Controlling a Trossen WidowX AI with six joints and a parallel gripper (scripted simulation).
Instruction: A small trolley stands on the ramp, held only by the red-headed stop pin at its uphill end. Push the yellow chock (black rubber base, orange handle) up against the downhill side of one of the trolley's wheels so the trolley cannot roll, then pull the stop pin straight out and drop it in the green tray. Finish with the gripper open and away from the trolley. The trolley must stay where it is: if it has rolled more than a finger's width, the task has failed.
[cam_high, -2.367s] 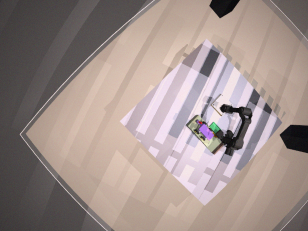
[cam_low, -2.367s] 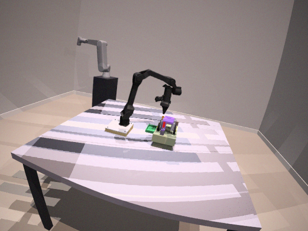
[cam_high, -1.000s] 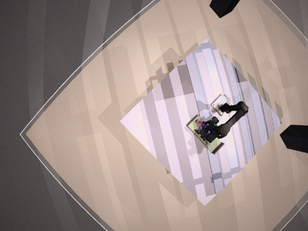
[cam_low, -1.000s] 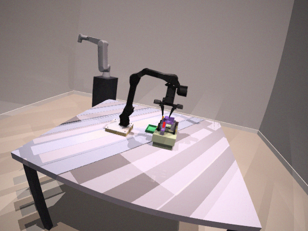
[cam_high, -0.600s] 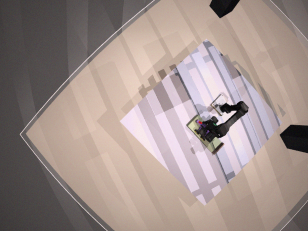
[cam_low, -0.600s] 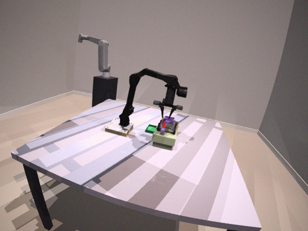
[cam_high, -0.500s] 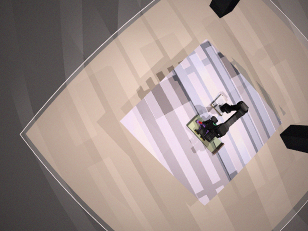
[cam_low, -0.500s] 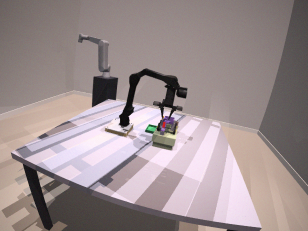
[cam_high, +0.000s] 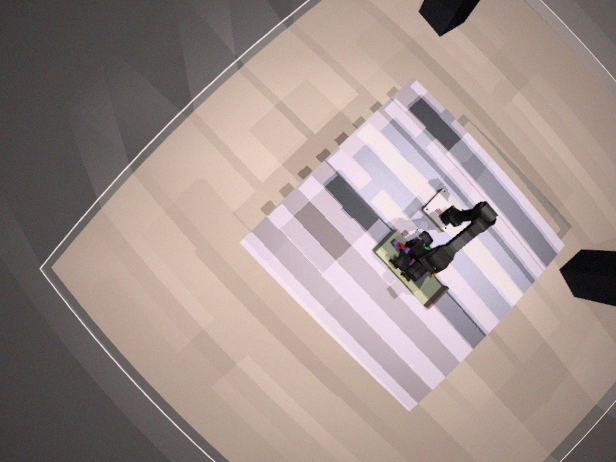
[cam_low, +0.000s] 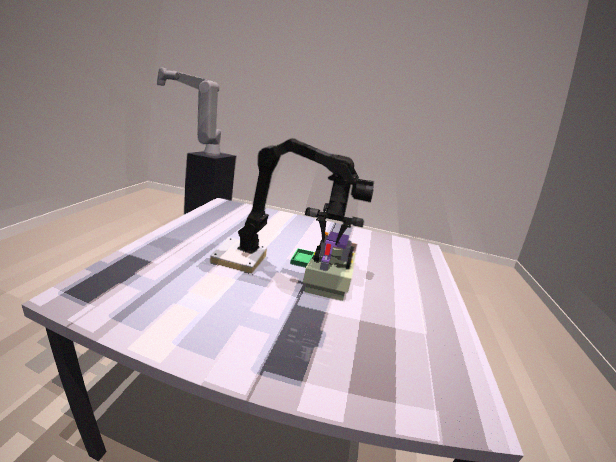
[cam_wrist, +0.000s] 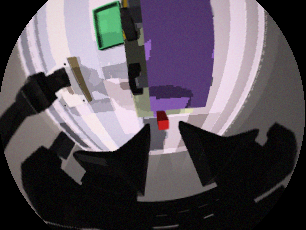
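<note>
The purple trolley (cam_low: 335, 238) (cam_wrist: 180, 55) stands on the pale green ramp (cam_high: 431, 291) (cam_low: 327, 282). The red-headed stop pin (cam_high: 400, 245) (cam_low: 328, 249) (cam_wrist: 162, 121) stands upright at its uphill end. My gripper (cam_low: 331, 242) (cam_wrist: 164, 124) points down over that end, open partway and empty, with the red head between the fingertips in the wrist view; the height gap is hard to tell. The chock's orange handle (cam_high: 434, 274) (cam_low: 326, 234) shows beyond the trolley on the downhill side; its base and wheel contact are hidden. The green tray (cam_low: 302, 258) (cam_wrist: 107, 27) lies beside the ramp, empty.
My white base plate (cam_high: 434, 209) (cam_low: 235, 257) is beyond the tray from the ramp. A brown end board (cam_high: 436, 297) closes the ramp's downhill end. Dark wheels (cam_wrist: 135, 80) line the trolley's side. A grey arm (cam_low: 207, 112) stands on a far pedestal.
</note>
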